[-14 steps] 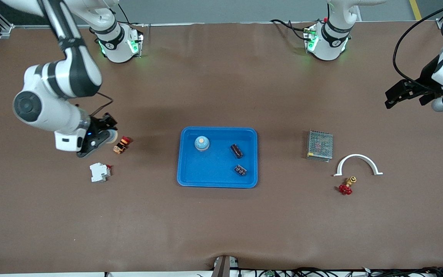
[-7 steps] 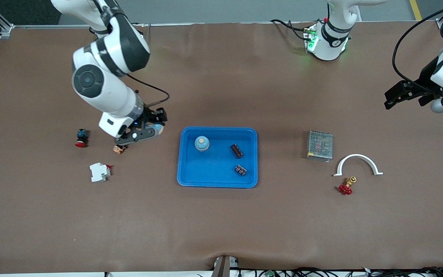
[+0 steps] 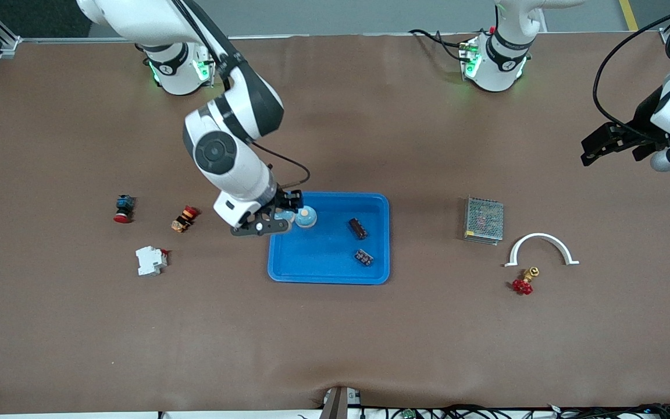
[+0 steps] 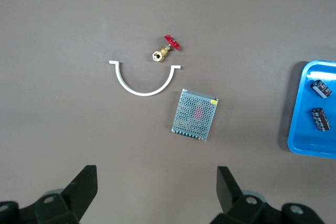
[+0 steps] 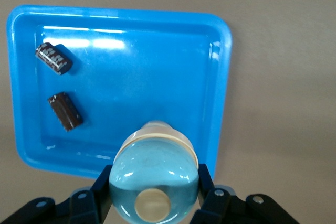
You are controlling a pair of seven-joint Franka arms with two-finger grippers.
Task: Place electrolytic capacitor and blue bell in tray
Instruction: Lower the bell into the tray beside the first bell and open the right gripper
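Right jaws [image 3: 281, 219] clamping blue bell [image 5: 153, 182] over tray [image 3: 329, 273]; left jaws [image 4: 157, 182] agape.

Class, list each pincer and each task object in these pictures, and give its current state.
Right pincer: shut on held blue bell, over the tray rim.
Other blue bell: standing upright in the tray.
Farther electrolytic capacitor: lying in the tray.
Nearer electrolytic capacitor: lying in the tray.
Left pincer: open, empty, waiting over the table.
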